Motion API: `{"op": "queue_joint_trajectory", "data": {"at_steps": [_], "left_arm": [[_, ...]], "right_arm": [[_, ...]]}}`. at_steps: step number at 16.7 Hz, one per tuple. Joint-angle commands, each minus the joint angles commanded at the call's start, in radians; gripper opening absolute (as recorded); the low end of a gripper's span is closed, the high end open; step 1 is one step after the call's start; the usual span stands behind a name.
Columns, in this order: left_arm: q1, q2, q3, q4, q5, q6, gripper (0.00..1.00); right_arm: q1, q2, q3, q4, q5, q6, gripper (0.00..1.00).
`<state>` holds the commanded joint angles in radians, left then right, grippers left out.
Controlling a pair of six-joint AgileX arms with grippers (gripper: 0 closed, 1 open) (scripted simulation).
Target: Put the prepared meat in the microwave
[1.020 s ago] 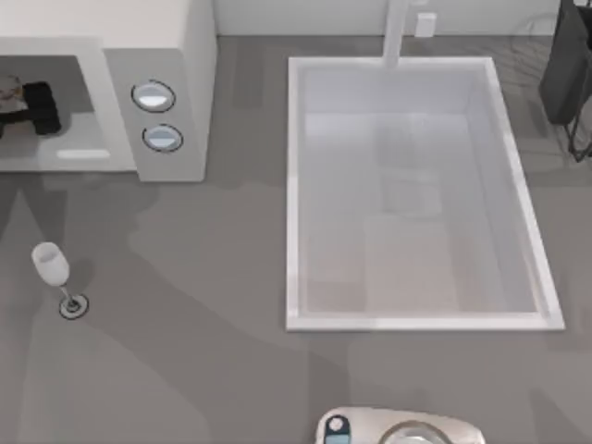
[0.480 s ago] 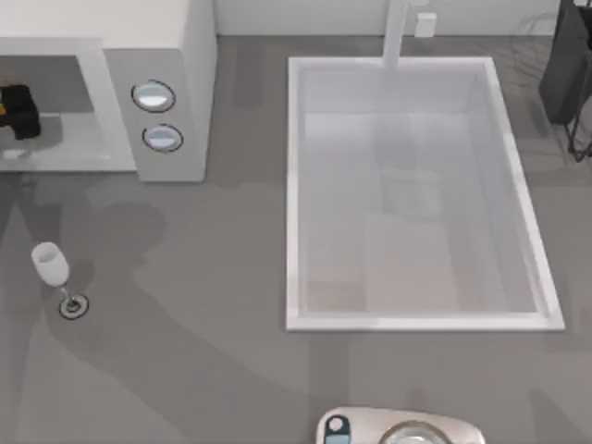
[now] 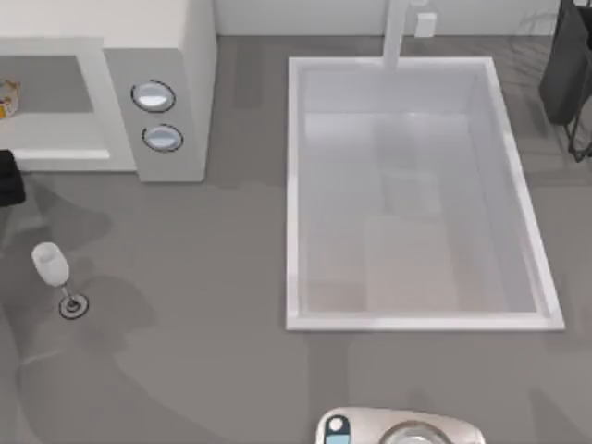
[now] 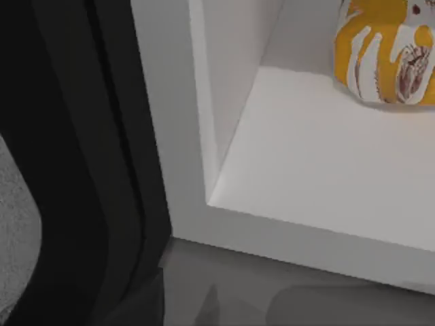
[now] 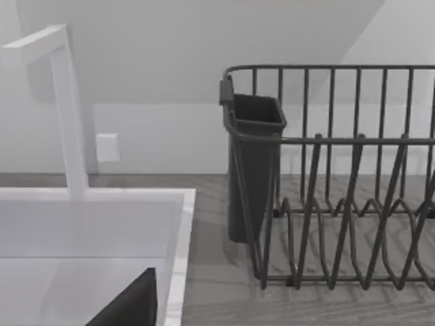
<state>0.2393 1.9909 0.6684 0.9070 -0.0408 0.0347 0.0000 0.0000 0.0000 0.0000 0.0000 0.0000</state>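
Left gripper [image 3: 7, 178] sits at the left edge of the table in the top view, just in front of the microwave [image 3: 171, 55], outside its cavity. I cannot tell whether it is apart or together, because too little of it is visible. It holds nothing that I can see.

The prepared meat [image 3: 7, 96] lies on the floor of the cavity, at its left side in the top view, apart from the gripper. In the left wrist view the prepared meat [image 4: 387, 51] rests deep on the white floor, beyond the front lip. So the meat lies from the gripper inward, toward the back of the microwave. It looks rounded, with no clear long axis. The left arm is the nearer one by far.

Right arm is parked at the far right, near the dish rack [image 5: 340, 176] and beside the sink [image 3: 416, 194].

I count one piece of meat, one microwave with two knobs [image 3: 154, 96], one wine glass [image 3: 54, 274] and one sink. I judge that the meat is already placed.
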Motion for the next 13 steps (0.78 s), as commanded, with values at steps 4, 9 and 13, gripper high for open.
{"op": "queue_joint_trajectory", "data": {"at_steps": [4,9,13], "left_arm": [[0.023,-0.072,-0.159,0.101,0.03,0.007,1.0],[0.038,-0.106,-0.285,0.179,0.06,0.007,1.0],[0.04,-0.09,-0.309,0.174,0.064,0.006,1.0]], "right_arm": [[0.0,0.0,0.0,0.0,0.0,0.0,1.0],[0.0,0.0,0.0,0.0,0.0,0.0,1.0],[0.0,0.0,0.0,0.0,0.0,0.0,1.0]]}}
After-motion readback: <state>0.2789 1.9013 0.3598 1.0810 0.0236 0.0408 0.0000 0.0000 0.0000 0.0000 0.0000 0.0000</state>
